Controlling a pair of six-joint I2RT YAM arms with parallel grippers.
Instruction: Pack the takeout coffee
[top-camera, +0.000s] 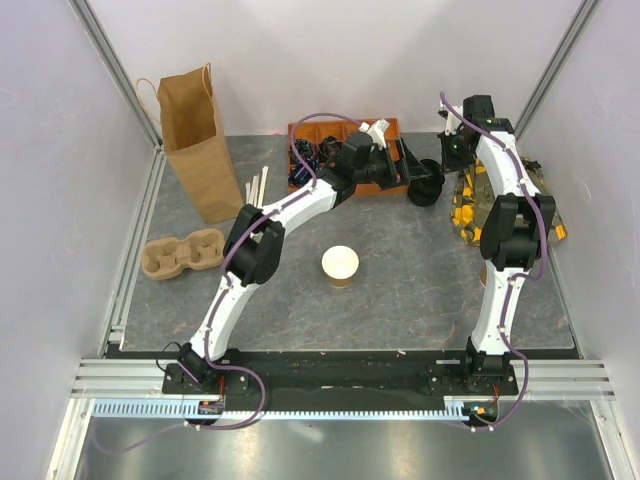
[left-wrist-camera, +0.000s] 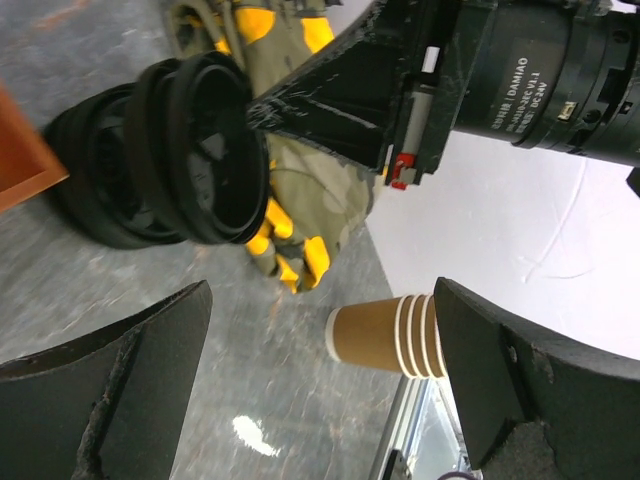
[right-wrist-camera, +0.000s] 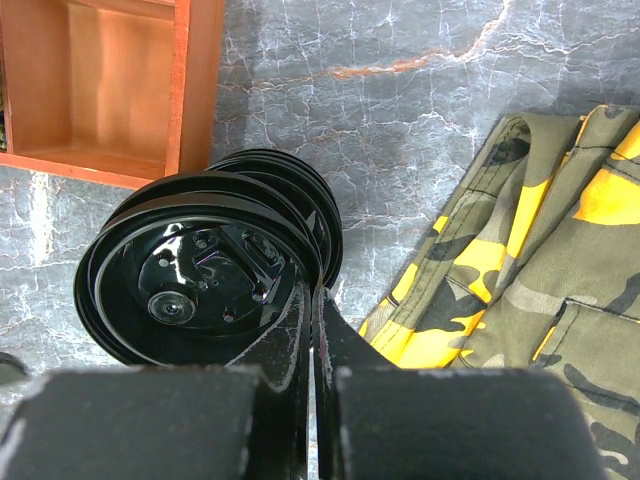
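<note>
Pinching the rim of a black lid (right-wrist-camera: 195, 275) with our right gripper (right-wrist-camera: 312, 298), we are pressing its two fingers together on that thin edge. The lid is tilting at the front of the stack of loose lids (right-wrist-camera: 322, 215), which is resting on the grey table (top-camera: 400, 290) between the orange tray (right-wrist-camera: 110, 90) and the camouflage cloth (right-wrist-camera: 520, 270). We are holding our left gripper (left-wrist-camera: 322, 300) near that stack, its fingers spread wide and nothing between them. Beyond its gap, a stack of nested cups (left-wrist-camera: 390, 335) is showing against the table's edge. The takeout cup (top-camera: 340, 266) is standing upright and uncovered in the middle of the table, white inside, well apart from both grippers. At the far left a brown paper bag (top-camera: 195, 140) is standing upright, and a cardboard cup carrier (top-camera: 183, 253) is lying just in front of it, near the table's left edge.
</note>
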